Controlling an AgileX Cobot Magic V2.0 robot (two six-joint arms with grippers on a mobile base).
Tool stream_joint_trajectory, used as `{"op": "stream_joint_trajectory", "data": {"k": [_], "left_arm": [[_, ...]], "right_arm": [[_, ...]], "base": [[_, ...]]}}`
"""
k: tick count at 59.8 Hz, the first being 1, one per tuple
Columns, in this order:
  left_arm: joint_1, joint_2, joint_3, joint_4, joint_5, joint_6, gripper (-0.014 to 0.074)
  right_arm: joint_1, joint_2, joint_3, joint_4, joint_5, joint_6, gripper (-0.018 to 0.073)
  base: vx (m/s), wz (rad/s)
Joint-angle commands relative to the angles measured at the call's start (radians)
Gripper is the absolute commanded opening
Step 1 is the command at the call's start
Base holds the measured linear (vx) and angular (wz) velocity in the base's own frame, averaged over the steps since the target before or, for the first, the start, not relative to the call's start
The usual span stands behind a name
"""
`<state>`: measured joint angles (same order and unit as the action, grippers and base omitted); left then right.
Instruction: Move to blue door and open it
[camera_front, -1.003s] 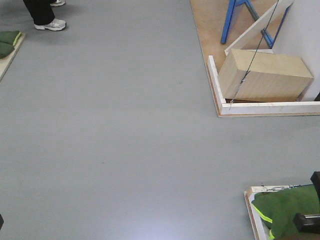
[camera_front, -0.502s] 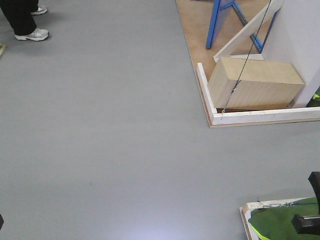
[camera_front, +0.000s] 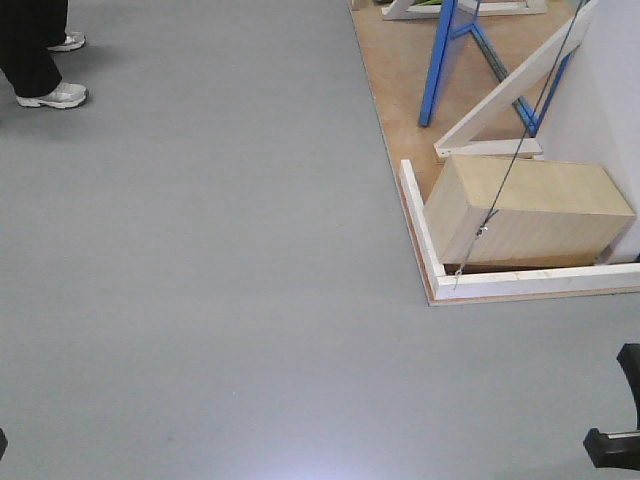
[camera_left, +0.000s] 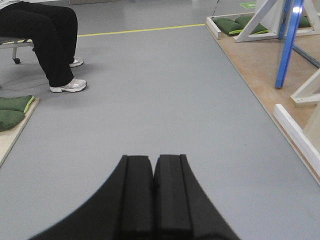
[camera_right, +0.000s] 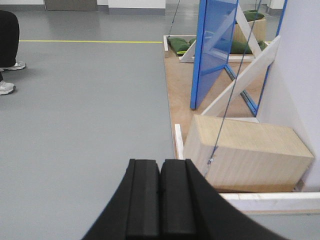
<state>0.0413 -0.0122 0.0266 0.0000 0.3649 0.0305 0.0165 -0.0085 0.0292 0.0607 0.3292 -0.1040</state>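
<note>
The blue door (camera_right: 214, 50) stands upright on a wooden platform (camera_right: 178, 85), ahead and to the right of my right gripper (camera_right: 160, 200). Its top is cut off in every view, and I cannot make out a handle or lock. A white brace (camera_right: 240, 85) leans across just in front of the door's lower right part, and a thin cable (camera_right: 226, 105) crosses it as well. Nearer to me than the door lies a pale wooden box (camera_right: 250, 155), set inside the corner of a white rail (camera_right: 270, 201) that edges the platform. Right of the door, a white wall (camera_right: 300, 75) closes the view. Left of the door, bare grey floor (camera_front: 220, 280) stretches to a person's legs (camera_left: 52, 40), well apart from the door. My right gripper has its black pads pressed together, holding nothing. My left gripper (camera_left: 152, 200) is the same.
</note>
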Motion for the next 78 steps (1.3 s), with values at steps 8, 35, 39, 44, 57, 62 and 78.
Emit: {"op": "stream_joint_trajectory", "data": {"k": [8, 35, 39, 44, 57, 62, 78], "left_arm": [[-0.002, -0.017, 0.004, 0.0, -0.077, -0.003, 0.007], [-0.002, -0.017, 0.004, 0.0, -0.077, -0.003, 0.007], [-0.002, -0.017, 0.004, 0.0, -0.077, -0.003, 0.007], [-0.002, -0.017, 0.004, 0.0, -0.077, -0.003, 0.007], [-0.002, -0.017, 0.004, 0.0, -0.078, -0.003, 0.007], [0.0, -0.017, 0.004, 0.0, -0.078, -0.003, 0.007], [0.001, -0.017, 0.004, 0.0, -0.077, -0.003, 0.007]], "right_arm": [[-0.001, -0.019, 0.019, -0.002, -0.079, -0.009, 0.0005], [0.0, -0.019, 0.019, -0.002, -0.078, -0.009, 0.0005], [0.0, -0.019, 0.019, -0.002, -0.078, -0.009, 0.0005], [0.0, -0.019, 0.019, -0.002, -0.078, -0.009, 0.0005], [0.0, -0.019, 0.019, -0.002, -0.078, -0.009, 0.0005], [0.0, -0.019, 0.019, -0.002, -0.078, -0.009, 0.0005], [0.0, -0.019, 0.019, -0.002, -0.078, -0.009, 0.0005]], "base": [[0.4, 0.07], [0.41, 0.04], [0.42, 0.04], [0.42, 0.04], [0.42, 0.03], [0.43, 0.01], [0.42, 0.0]]}}
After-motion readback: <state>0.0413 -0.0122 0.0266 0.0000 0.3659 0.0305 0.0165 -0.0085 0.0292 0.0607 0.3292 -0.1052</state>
